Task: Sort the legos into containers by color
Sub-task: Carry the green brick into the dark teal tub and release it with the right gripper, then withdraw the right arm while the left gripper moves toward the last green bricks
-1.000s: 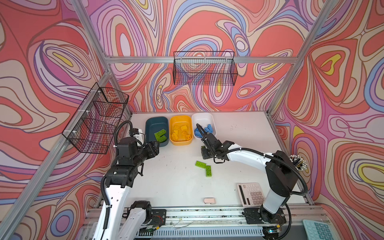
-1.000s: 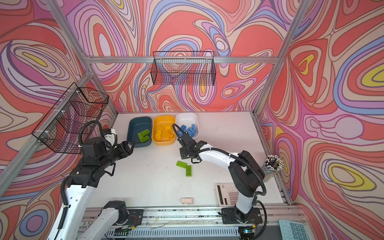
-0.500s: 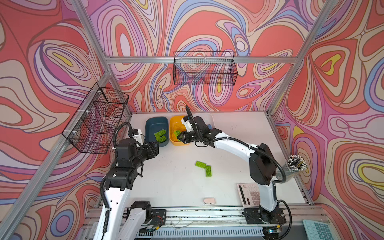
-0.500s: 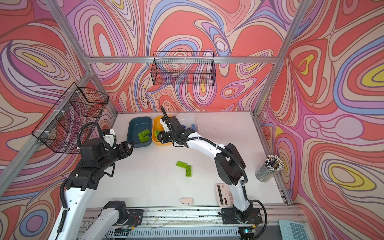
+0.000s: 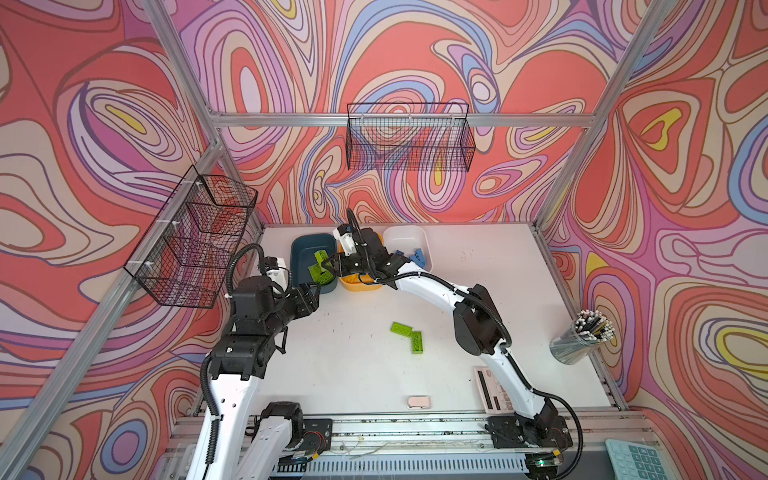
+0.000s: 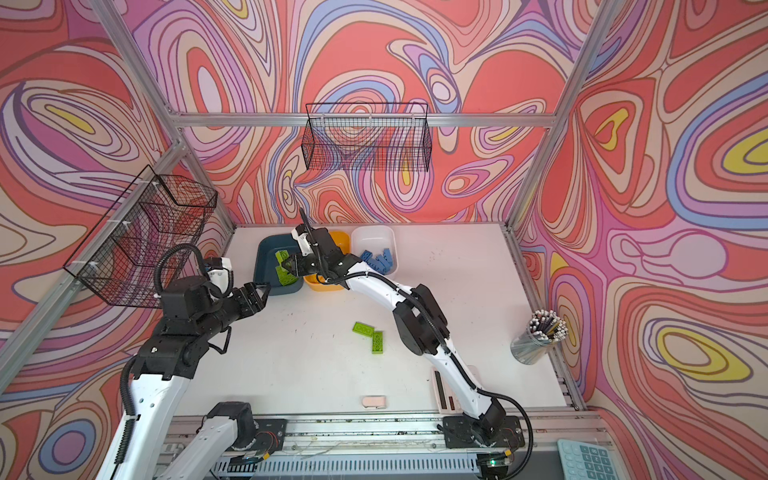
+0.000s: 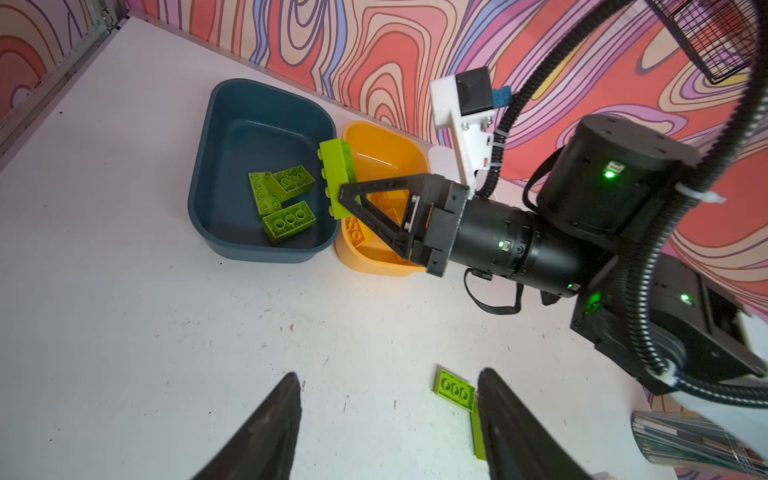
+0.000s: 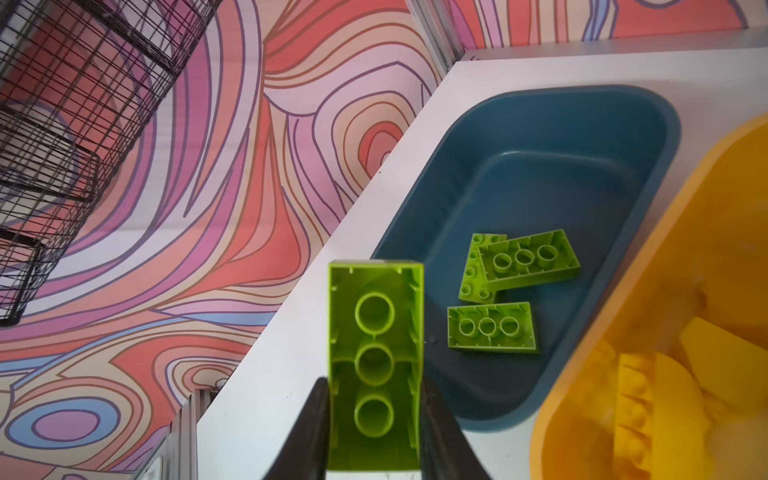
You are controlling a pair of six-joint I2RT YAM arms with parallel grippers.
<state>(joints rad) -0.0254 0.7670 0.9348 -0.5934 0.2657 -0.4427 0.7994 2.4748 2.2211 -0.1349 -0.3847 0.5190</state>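
Three containers stand in a row at the back: a teal tub (image 5: 302, 254), a yellow tub (image 5: 360, 286) with yellow legos, and a white tub (image 5: 405, 241) with blue legos (image 5: 418, 256). Three lime green bricks (image 7: 282, 199) lie in the teal tub. My right gripper (image 8: 375, 380) is shut on a fourth green brick (image 8: 375, 328), held over the teal tub's edge next to the yellow tub. Two more green bricks (image 5: 401, 329) (image 5: 417, 341) lie mid-table. My left gripper (image 7: 388, 372) is open and empty, just in front of the teal tub (image 6: 262, 293).
A pink calculator (image 5: 494, 390) and a small pink eraser (image 5: 419, 401) lie near the front edge. A cup of pencils (image 5: 582, 336) stands at the right. Black wire baskets hang on the back wall (image 5: 409, 139) and the left wall (image 5: 195, 241).
My right gripper has swung left from in front of the white tub, across the yellow tub, to the teal tub's edge. The left arm has hardly moved.
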